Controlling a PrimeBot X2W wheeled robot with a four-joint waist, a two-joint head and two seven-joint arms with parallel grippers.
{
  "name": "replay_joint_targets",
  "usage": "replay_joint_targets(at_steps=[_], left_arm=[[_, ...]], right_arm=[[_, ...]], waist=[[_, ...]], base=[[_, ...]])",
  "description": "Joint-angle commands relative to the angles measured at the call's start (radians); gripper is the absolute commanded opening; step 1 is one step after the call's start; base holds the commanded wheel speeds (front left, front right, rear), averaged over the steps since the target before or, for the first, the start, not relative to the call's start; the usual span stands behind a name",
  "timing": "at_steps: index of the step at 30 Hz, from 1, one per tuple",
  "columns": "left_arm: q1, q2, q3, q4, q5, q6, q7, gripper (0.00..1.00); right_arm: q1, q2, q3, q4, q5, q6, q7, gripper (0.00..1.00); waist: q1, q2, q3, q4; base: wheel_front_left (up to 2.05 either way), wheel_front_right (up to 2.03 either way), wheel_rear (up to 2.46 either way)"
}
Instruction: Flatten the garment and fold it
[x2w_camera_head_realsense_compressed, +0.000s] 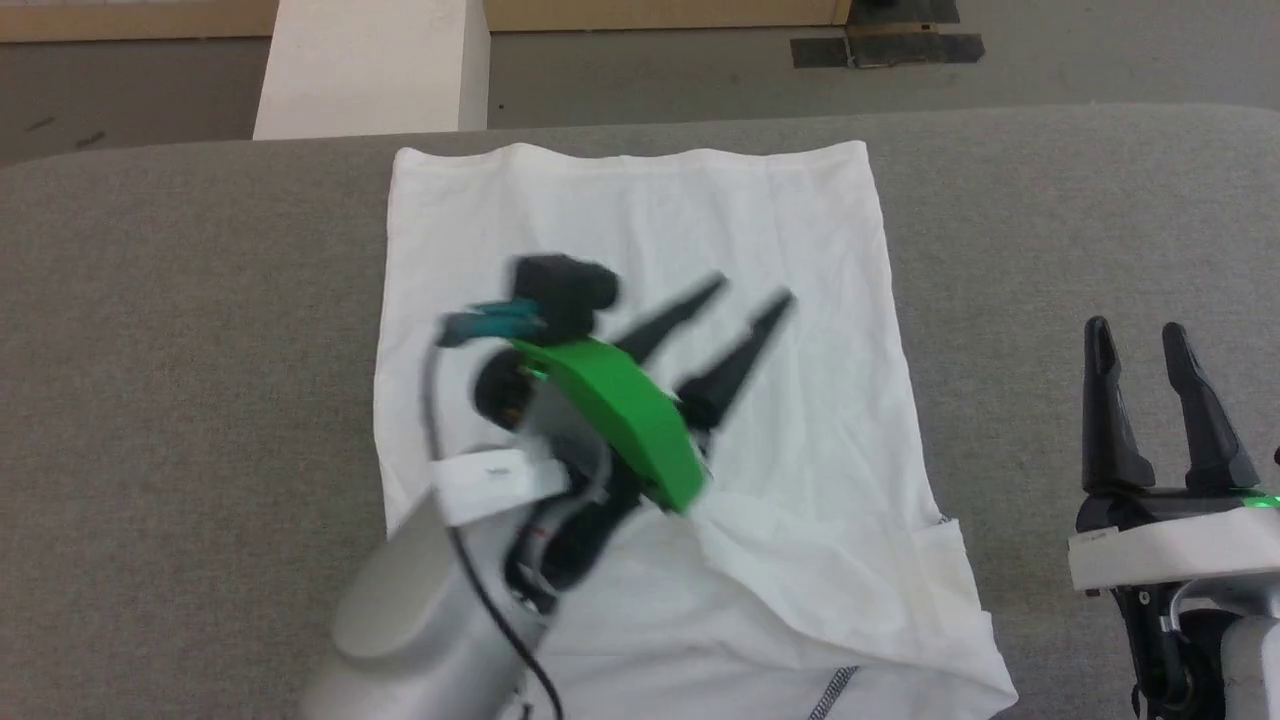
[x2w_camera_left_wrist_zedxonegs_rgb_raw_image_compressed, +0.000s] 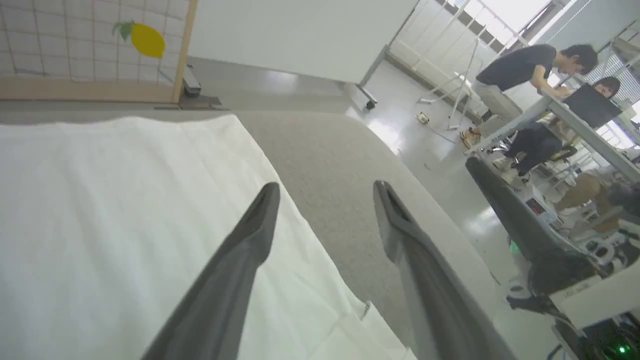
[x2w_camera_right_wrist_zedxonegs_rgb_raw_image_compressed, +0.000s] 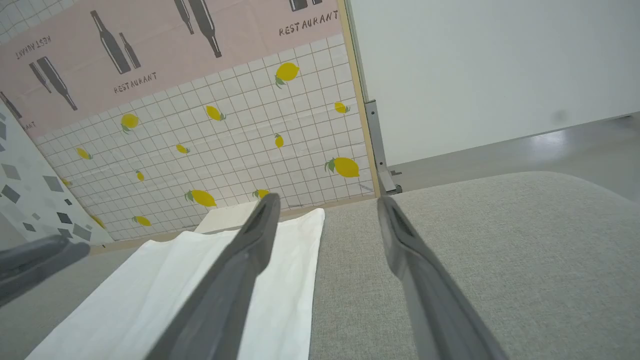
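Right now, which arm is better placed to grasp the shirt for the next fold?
Probably the left: the left gripper hangs open directly above the garment, while the right gripper stands open over the grey table, beside the cloth's right edge.

Grey fabric table (x2w_camera_head_realsense_compressed: 150, 350). Beyond its far edge: lemon-print tiled wall panel (x2w_camera_right_wrist_zedxonegs_rgb_raw_image_compressed: 225, 150), white partition (x2w_camera_right_wrist_zedxonegs_rgb_raw_image_compressed: 475, 65), glossy grey floor (x2w_camera_head_realsense_compressed: 650, 70). Past its right side: desk (x2w_camera_left_wrist_zedxonegs_rgb_raw_image_compressed: 560, 112), two people (x2w_camera_left_wrist_zedxonegs_rgb_raw_image_compressed: 520, 67), bright windows (x2w_camera_left_wrist_zedxonegs_rgb_raw_image_compressed: 505, 12).

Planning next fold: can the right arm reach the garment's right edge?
Probably yes: the right gripper stands open beside the garment, with bare grey surface between them; the left gripper is over its middle.
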Motion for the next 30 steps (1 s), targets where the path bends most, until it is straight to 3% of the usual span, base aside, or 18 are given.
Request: replay_joint_targets(at_steps=[1, 5, 8, 12, 16, 30], left_arm=[[-0.016, 0.040, 0.055, -0.004, 0.048, 0.023, -0.094, 1.00], [0.015, 0.165, 0.152, 0.026, 0.227, 0.096, -0.346, 1.00], [0.079, 0.204, 0.217, 0.060, 0.265, 0.154, -0.445, 1.00], [0.152, 0.212, 0.286, 0.062, 0.265, 0.191, -0.477, 1.00], [0.202, 0.207, 0.322, 0.028, 0.274, 0.204, -0.484, 1.00], [0.148, 0.243, 0.369, -0.156, 0.313, 0.222, -0.468, 1.00]], right_arm=[[-0.018, 0.000, 0.003, -0.003, -0.006, -0.001, 0.004, 1.00], [-0.022, 0.000, 0.018, -0.005, -0.008, -0.001, 0.024, 1.00], [-0.020, 0.000, 0.018, 0.003, -0.010, -0.001, 0.057, 1.00], [-0.029, 0.000, -0.010, 0.034, -0.004, -0.001, 0.133, 1.00], [-0.140, 0.000, -0.066, 0.095, 0.008, -0.001, 0.261, 1.00], [-0.872, -0.027, -0.128, 0.425, -0.246, -0.001, 0.724, 1.00]], waist=[[0.0000, 0.0000, -0.009, 0.009], [0.0000, 0.0000, -0.021, 0.010], [0.0000, 0.0000, -0.029, 0.012], [0.0000, 0.0000, -0.024, 0.014], [0.0000, 0.0000, 0.010, 0.012], [0.0000, 0.0000, 0.296, 0.070]], base=[[0.00, 0.00, 0.00], [0.00, 0.00, 0.00], [0.00, 0.00, 0.00], [0.00, 0.00, 0.00], [0.00, 0.00, 0.00], [0.00, 0.00, 0.00]])
